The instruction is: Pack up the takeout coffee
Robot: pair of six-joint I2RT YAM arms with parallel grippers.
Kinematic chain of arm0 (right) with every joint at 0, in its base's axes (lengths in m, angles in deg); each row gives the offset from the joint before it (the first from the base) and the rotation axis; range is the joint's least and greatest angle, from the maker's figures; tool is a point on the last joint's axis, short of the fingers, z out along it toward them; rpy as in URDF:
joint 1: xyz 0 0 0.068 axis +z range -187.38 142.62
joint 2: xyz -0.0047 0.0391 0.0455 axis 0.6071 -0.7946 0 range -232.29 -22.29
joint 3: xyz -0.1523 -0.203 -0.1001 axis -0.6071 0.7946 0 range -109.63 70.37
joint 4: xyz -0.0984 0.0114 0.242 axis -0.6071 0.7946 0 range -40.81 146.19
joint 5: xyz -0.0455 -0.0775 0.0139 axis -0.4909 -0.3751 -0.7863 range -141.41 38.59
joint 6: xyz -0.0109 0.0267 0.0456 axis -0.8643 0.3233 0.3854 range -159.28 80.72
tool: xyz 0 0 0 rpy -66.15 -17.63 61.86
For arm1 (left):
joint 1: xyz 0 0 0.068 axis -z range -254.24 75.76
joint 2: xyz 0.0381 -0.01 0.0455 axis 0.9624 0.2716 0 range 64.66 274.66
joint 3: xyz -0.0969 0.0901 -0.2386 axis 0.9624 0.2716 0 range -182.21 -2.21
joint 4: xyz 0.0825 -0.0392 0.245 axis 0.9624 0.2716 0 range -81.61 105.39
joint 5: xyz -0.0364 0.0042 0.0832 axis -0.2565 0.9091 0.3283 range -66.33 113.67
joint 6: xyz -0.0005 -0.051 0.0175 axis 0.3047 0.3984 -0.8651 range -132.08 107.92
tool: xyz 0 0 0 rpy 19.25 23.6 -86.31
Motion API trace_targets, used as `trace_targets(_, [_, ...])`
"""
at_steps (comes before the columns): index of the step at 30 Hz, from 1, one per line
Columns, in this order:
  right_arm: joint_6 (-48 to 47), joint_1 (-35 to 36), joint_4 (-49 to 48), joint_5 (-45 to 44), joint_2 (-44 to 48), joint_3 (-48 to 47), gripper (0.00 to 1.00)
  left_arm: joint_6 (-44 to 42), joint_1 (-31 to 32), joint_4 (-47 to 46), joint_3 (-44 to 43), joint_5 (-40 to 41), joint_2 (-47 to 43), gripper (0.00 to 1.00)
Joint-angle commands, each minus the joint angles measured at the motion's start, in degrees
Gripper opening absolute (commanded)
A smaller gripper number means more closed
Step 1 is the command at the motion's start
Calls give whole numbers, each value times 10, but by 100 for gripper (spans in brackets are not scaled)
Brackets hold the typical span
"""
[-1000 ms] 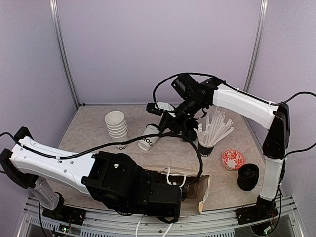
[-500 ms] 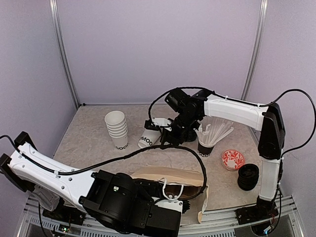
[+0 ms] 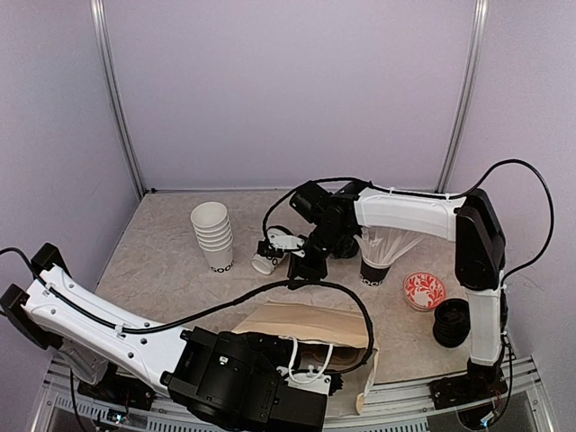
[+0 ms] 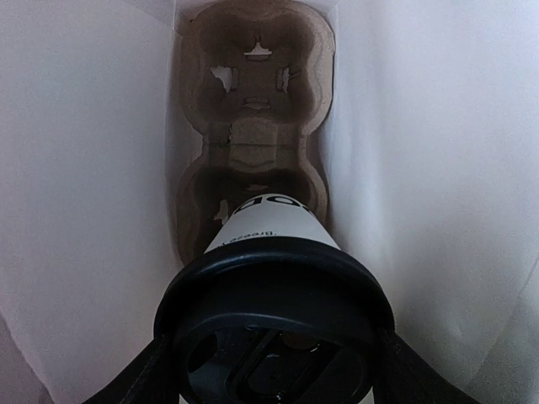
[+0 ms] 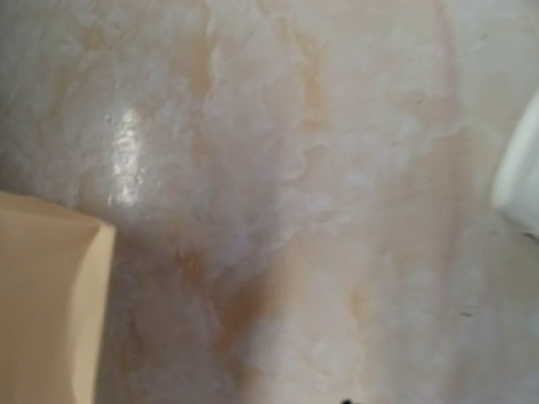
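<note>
Gripping lidded cup [image 4: 271, 229], left tool [image 4: 274, 370], inside bag [image 4: 84, 168]

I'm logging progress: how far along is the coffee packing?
Done: the cup tray sits inside the paper bag, far well empty. In hand: the left claw holds a lidded cup over the near well. Left: seating it, then the other cup, lying beside the right claw.

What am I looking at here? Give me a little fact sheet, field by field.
Left gripper: closed on a lidded white cup, inside the paper bag
Cardboard tray: at the bag's bottom, far well empty, cup over the near well
Right gripper: beside a lidded white cup; grip unclear
Also around: cup stack, black cup of sticks, black lids, red dish
</note>
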State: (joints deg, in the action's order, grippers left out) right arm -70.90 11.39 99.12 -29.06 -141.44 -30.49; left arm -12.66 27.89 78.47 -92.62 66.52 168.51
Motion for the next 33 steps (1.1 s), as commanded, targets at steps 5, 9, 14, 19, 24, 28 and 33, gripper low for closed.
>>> trace_targets(5, [1, 5, 0, 33, -14, 19, 36, -52, -15, -64, 31, 29, -30, 60])
trace_targets(9, [0, 6, 8, 54, -24, 17, 36, -60, -24, -65, 42, 35, -31, 61])
trace_targets(14, [-3, 9, 15, 68, -32, 14, 35, -59, -31, -64, 49, 42, -29, 60])
trace_targets(19, [-9, 14, 24, 83, -38, 10, 35, -63, -31, -74, 56, 49, -33, 60])
trace_targets(24, [-12, 17, 36, 105, -43, 6, 35, -65, -36, -80, 69, 47, -35, 60])
trace_targets(28, [-11, 19, 36, 110, -46, 7, 35, -67, -42, -85, 80, 36, -35, 60])
trace_targets(33, [-14, 21, 39, 118, -49, 10, 35, -69, -50, -92, 90, 33, -35, 60])
